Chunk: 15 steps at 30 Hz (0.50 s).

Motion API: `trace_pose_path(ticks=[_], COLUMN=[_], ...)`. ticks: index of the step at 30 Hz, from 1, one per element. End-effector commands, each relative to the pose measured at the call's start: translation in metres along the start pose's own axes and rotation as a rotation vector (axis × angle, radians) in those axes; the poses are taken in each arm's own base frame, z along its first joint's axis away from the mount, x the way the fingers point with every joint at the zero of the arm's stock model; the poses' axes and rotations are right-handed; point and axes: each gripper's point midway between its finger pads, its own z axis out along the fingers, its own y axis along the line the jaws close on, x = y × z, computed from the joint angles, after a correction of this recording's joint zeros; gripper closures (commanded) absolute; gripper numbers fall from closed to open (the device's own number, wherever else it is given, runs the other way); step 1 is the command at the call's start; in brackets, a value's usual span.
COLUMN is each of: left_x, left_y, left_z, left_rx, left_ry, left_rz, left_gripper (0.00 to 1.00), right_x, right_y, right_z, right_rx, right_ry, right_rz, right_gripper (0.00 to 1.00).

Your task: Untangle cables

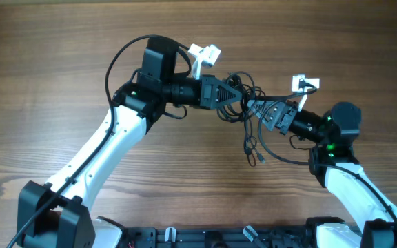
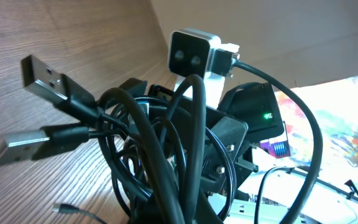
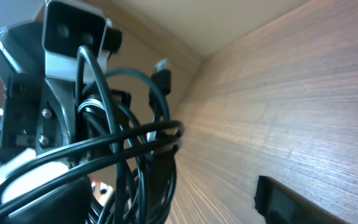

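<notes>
Our left gripper (image 1: 240,100) clamps the cables (image 2: 160,162), all one knot; right gripper (image 1: 265,110) gapes beside it. Nothing's freed.

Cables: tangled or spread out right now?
Tangled. The cables loop over one another in one bunch in the left wrist view; overhead, only a couple of strands trail loose below it.

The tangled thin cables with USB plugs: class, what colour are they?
The thin cables are black, clearest in the left wrist view.
</notes>
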Motion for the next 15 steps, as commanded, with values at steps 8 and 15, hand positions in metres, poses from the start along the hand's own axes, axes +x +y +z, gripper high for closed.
trace_pose_path(ticks=[8, 15], left_x=[0.005, -0.011], left_y=[-0.027, 0.025], left_z=[0.009, 0.004], left_rx=[0.094, -0.169], left_ry=[0.035, -0.092], left_rz=[0.099, -0.012], left_gripper=[0.96, 0.18], right_x=[0.006, -0.007], right_y=[0.015, -0.025], right_z=[0.005, -0.006], right_rx=[-0.054, 0.105], right_ry=[0.04, -0.062], right_rz=[0.059, 0.229], right_gripper=[0.85, 0.95])
